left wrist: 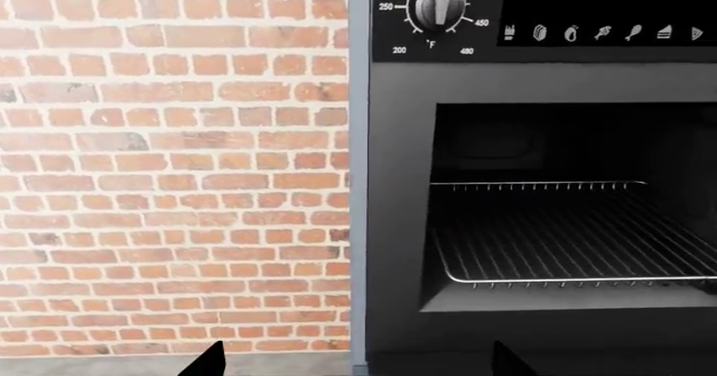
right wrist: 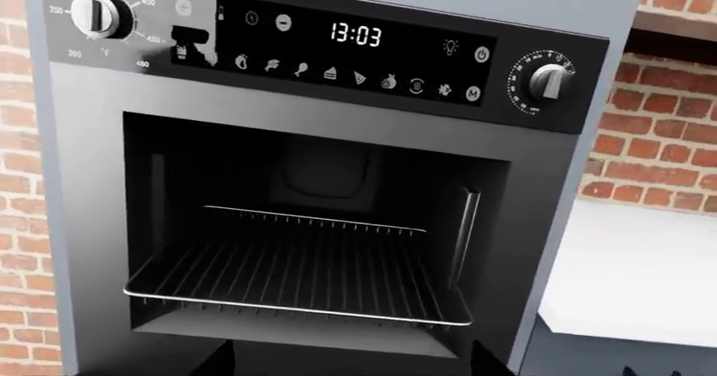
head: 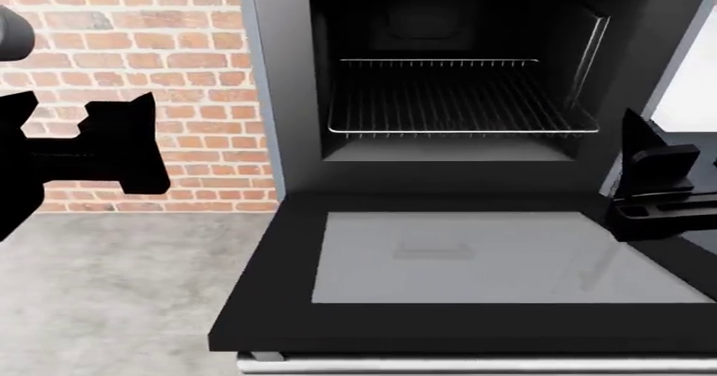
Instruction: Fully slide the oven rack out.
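The oven rack (head: 454, 99), a silver wire grid, lies level inside the open oven cavity with its front bar near the cavity mouth. It also shows in the left wrist view (left wrist: 560, 233) and the right wrist view (right wrist: 302, 275). The black glass-windowed door (head: 280, 309) is folded down flat in front. My left gripper (head: 117, 124) hangs left of the oven, facing the brick wall, open and empty (left wrist: 358, 363). My right gripper (head: 650, 174) is at the oven's right side above the door, open and empty (right wrist: 353, 363). Neither touches the rack.
A brick wall (head: 146, 49) stands left of the oven above a grey floor (head: 112, 292). The control panel (right wrist: 336, 49) has two knobs and a clock display. A white counter (right wrist: 639, 267) sits right of the oven.
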Robot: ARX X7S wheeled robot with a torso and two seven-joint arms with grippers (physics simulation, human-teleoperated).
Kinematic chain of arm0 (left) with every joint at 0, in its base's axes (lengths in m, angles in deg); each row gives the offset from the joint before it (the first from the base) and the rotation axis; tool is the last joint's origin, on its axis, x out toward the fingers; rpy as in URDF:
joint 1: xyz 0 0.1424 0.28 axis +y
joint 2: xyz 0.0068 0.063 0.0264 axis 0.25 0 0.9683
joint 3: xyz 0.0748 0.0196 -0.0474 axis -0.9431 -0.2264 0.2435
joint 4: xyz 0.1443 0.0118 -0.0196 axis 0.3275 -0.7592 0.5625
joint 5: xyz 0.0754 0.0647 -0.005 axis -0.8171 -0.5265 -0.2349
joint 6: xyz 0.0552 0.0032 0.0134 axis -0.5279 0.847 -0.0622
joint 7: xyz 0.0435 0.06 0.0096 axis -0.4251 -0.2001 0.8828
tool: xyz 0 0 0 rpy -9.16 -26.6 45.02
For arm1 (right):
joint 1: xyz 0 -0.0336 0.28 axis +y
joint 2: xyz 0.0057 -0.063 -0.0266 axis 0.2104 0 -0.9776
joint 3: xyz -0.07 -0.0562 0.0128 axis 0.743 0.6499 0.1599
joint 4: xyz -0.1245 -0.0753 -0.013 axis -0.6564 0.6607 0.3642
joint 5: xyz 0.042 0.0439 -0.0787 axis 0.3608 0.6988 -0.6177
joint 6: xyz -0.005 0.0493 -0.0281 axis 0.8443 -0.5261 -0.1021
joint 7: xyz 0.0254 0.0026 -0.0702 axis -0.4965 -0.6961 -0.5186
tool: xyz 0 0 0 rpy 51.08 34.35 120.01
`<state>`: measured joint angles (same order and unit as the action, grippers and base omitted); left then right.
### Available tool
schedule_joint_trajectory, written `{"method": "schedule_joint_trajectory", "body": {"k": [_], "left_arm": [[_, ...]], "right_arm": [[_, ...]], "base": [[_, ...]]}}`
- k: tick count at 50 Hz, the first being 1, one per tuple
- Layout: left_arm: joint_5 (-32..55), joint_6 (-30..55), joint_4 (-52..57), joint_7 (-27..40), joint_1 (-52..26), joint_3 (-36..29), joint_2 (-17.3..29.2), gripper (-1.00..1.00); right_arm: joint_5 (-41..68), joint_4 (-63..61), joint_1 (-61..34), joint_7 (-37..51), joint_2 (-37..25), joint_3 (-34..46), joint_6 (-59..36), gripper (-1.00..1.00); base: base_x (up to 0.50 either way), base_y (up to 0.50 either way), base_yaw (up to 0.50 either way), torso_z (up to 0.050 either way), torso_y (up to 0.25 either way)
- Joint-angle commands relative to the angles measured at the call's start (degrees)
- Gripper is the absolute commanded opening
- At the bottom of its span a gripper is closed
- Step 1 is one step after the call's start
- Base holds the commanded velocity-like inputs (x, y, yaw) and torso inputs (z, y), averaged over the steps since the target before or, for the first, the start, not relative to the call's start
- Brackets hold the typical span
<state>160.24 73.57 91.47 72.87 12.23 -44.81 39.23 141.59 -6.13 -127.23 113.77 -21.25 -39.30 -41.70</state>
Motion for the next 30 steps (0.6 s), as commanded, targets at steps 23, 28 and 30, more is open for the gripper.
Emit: {"method": "schedule_joint_trajectory", "body": {"k": [23, 28, 30], "left_arm": [[-1.1, -2.5, 0.6, -2.2, 2.1, -0.2, 1.2, 1.0], [-1.5, -2.4, 0.6, -2.0, 1.8, -0.9, 1.4, 1.0], [-1.4, -2.4, 0.7, -1.8, 1.4, -1.4, 1.4, 1.0]], "right_arm": [[-0.2, -0.1, -1.6, -0.5, 0.0, 2.5, 0.7, 1.0], [-0.9, -0.2, 0.3, -1.1, 0.2, 0.8, 0.6, 1.0], [-1.2, -0.3, 0.8, -1.3, 0.4, 0.5, 0.5, 1.0]], "base": [[0.01, -0.5, 0.0, 0.0, 0.0], [0.37, -0.36, 0.0, 0.0, 0.0], [0.47, -0.16, 0.0, 0.0, 0.0]]}}
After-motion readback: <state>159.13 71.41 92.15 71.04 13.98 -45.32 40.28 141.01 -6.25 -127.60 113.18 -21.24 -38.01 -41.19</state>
